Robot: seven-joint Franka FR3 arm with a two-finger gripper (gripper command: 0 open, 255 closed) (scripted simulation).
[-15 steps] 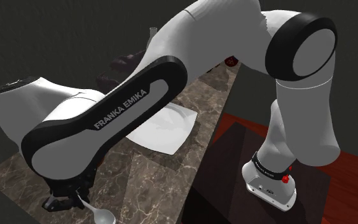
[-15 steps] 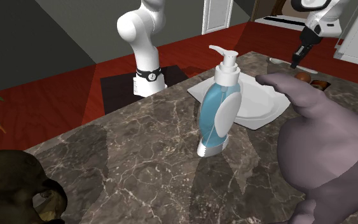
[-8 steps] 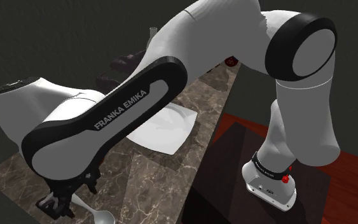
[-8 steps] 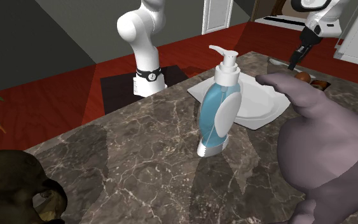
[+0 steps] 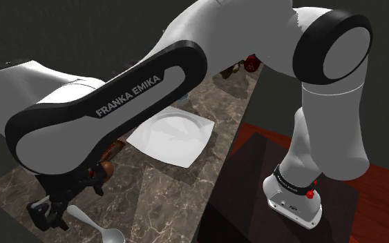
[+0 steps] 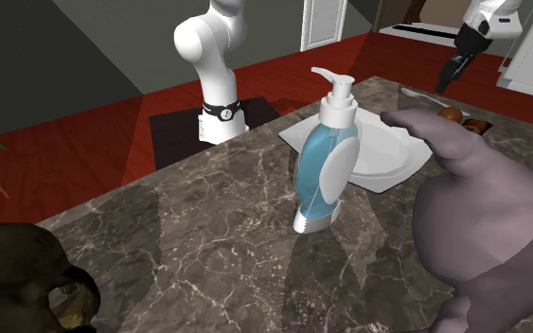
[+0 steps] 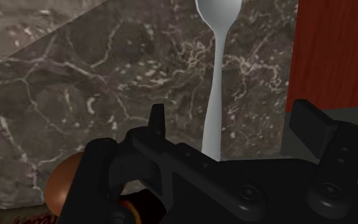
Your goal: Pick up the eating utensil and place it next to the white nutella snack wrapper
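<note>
I have the gripper [image 7: 233, 121] hanging over the dark marble surface [image 7: 75, 83], its fingers spread wide and gripping nothing. The pale grey spoon [image 7: 213, 95] lies flat on the surface. Its handle runs in between the fingers with a clear gap to each, and its bowl points away from the hand. A brown rounded item [image 7: 66, 181] sits close beside the hand. From the shoulder view, a white square plate [image 5: 172, 138] rests farther along the surface. In the second exterior view, a blue-and-white pump bottle [image 6: 328, 161] stands upright just beside that plate.
</note>
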